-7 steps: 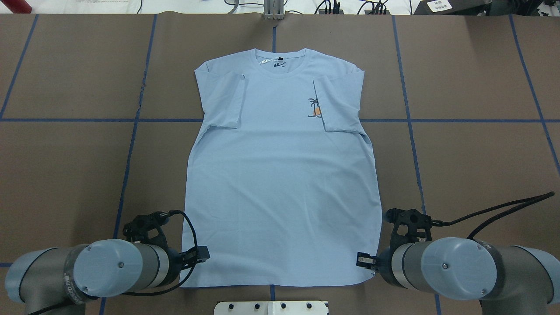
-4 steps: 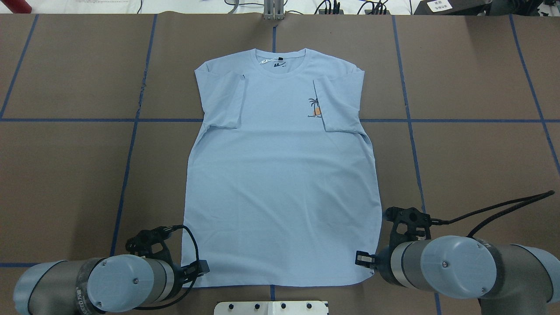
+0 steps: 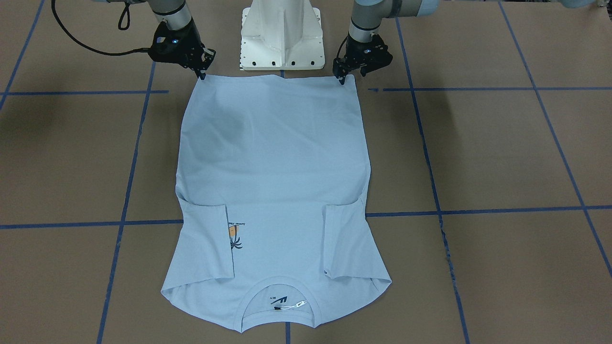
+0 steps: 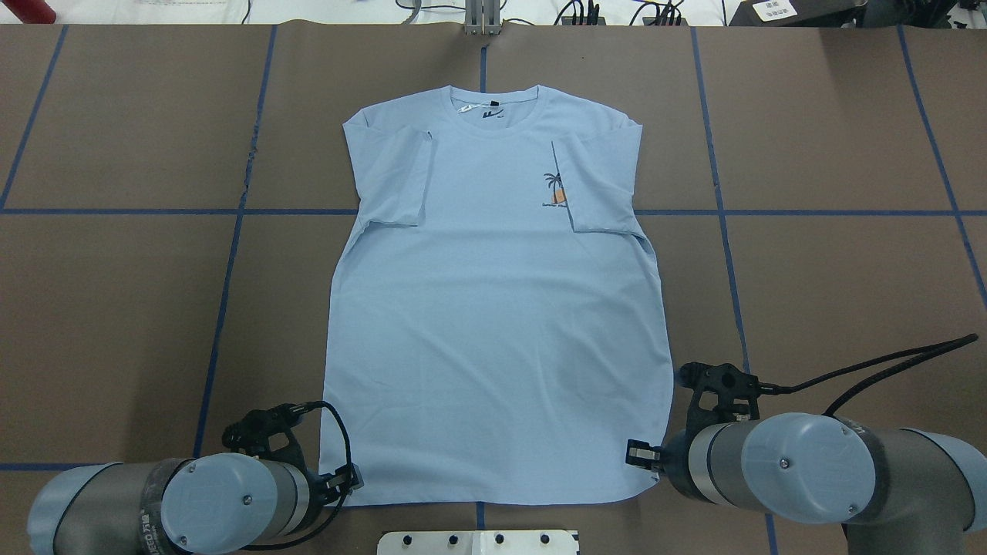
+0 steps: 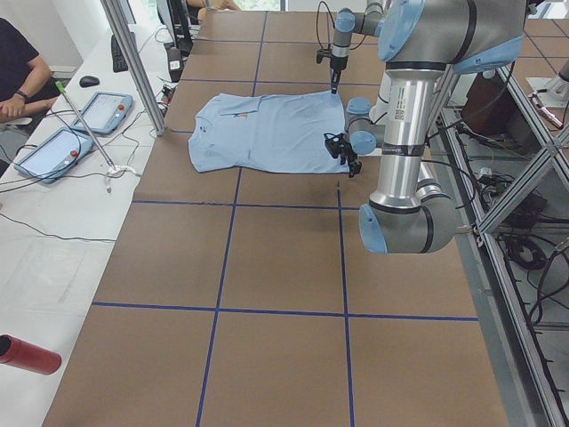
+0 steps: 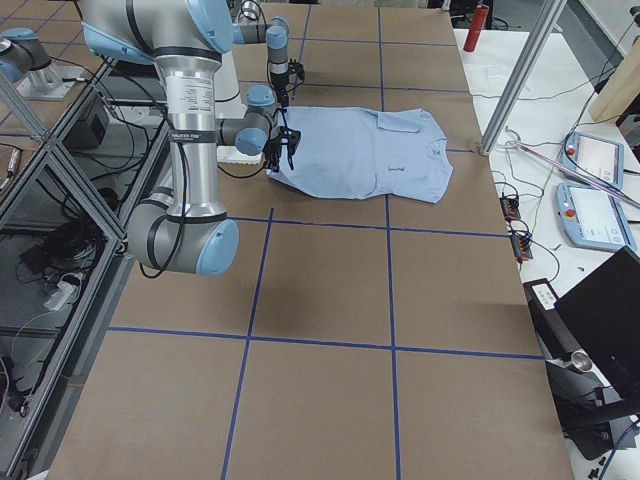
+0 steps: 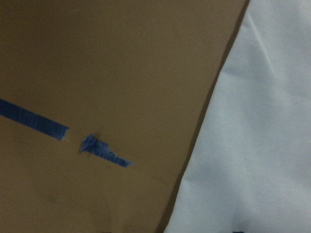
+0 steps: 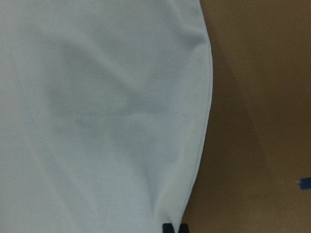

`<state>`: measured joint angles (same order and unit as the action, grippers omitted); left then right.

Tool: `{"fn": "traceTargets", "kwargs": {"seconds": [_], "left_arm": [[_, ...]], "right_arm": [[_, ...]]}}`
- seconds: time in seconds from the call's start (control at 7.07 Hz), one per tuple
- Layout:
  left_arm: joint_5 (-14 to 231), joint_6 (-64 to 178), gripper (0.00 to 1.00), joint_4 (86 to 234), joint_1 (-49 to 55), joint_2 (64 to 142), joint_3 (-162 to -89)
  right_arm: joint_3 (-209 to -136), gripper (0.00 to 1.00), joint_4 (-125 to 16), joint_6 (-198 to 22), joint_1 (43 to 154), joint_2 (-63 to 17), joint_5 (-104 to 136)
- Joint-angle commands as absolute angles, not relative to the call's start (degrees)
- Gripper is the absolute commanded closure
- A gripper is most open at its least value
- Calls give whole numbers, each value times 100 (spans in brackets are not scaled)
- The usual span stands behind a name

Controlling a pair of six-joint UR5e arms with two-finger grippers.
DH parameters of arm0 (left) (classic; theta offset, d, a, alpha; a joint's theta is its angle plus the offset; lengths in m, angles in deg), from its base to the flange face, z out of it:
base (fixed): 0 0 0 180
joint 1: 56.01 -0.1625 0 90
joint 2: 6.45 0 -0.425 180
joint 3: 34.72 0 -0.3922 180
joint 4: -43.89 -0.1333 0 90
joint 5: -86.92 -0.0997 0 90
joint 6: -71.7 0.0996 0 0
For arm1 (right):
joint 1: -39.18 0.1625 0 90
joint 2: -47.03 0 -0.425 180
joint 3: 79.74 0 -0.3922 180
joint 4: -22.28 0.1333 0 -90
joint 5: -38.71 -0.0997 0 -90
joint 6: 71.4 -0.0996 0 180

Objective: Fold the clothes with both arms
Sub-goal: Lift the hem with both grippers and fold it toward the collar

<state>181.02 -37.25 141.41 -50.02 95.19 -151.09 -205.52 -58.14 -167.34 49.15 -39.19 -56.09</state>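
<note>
Now we see the light blue T-shirt (image 4: 493,324) lying flat on the brown bench (image 4: 833,270), sleeves folded inward, collar farthest from both arms; the right tool (image 4: 640,456) pinches one hem corner, closed on the cloth, while the left tool (image 4: 347,484) at the other corner is mostly open, though we cannot tell whether it is moving.

neck label (image 3: 278,300): dark logo, lettering unreadable
left arm sticker (image 5: 397,104): print too small to read
</note>
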Motion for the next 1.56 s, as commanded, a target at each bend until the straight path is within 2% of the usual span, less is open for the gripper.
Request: {"fn": "traceTargets", "kwargs": {"seconds": [0.0, 0.28, 0.42, 0.57, 0.99, 1.41], "left_arm": [[18105, -3737, 69, 14136, -5003, 9567, -15109], [18123, -3763, 96, 14101, -5003, 9620, -15144], [18123, -3763, 100, 14031, -5003, 9646, -15170], [18132, -3754, 100, 13970, -4977, 9690, -15275], [18149, -3649, 100, 12777, -5003, 9612, -16336], [18167, -3289, 100, 12194, -5195, 9594, -16979]], "right_arm": [[-20552, 100, -5814, -16738, 4920, -3919, -5621], [-20552, 100, -5814, -16729, 4947, -3927, -5638], [-20552, 100, -5814, -16729, 4938, -3919, -5639], [-20560, 100, -5814, -16729, 4947, -3919, -5656], [-20989, 100, -5832, -16729, 5226, -4041, -6505], [-21779, 100, -5841, -16729, 5228, -4742, -7366]]}}
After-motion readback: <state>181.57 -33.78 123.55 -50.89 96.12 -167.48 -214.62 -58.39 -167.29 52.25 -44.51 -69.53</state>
